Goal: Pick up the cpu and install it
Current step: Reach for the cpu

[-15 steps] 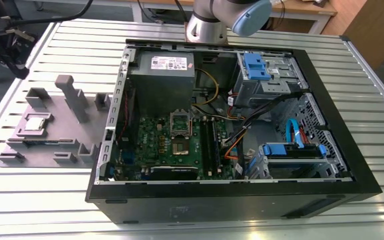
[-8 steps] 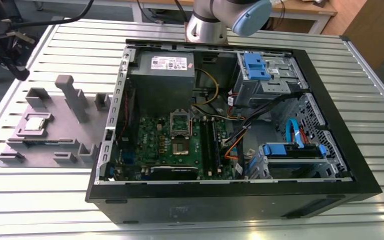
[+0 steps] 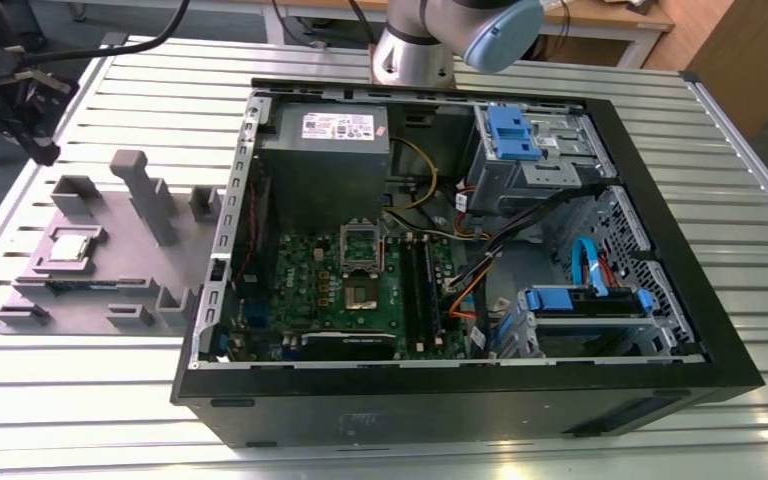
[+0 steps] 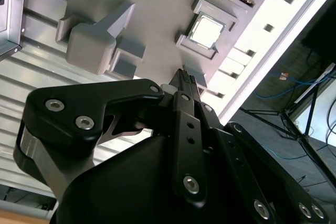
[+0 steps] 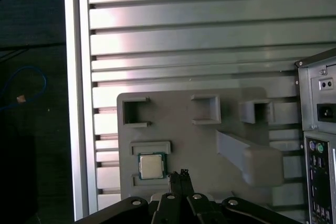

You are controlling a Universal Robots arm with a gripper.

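The cpu [image 3: 75,243], a small square chip with a silvery top, lies in a shallow pocket of the grey fixture plate [image 3: 117,275], at the exterior view's left beside the open computer case. It shows in both wrist views [image 5: 151,166] [image 4: 206,30]. My gripper [image 5: 179,174] hangs above the plate, its slim black fingertips [image 4: 184,77] pressed together with nothing between them, a short way to one side of the chip and not touching it. On the motherboard the socket [image 3: 361,291] lies uncovered, its metal frame [image 3: 361,243] hinged up.
The open computer case [image 3: 704,300] lies on a slatted metal table [image 3: 77,400], holding a grey power-supply box [image 3: 324,150], drive bays with blue parts [image 3: 511,135] and loose cables. Tall grey fixture blocks [image 3: 144,195] rise from the plate near the chip. The table's edge [image 5: 79,103] is close by.
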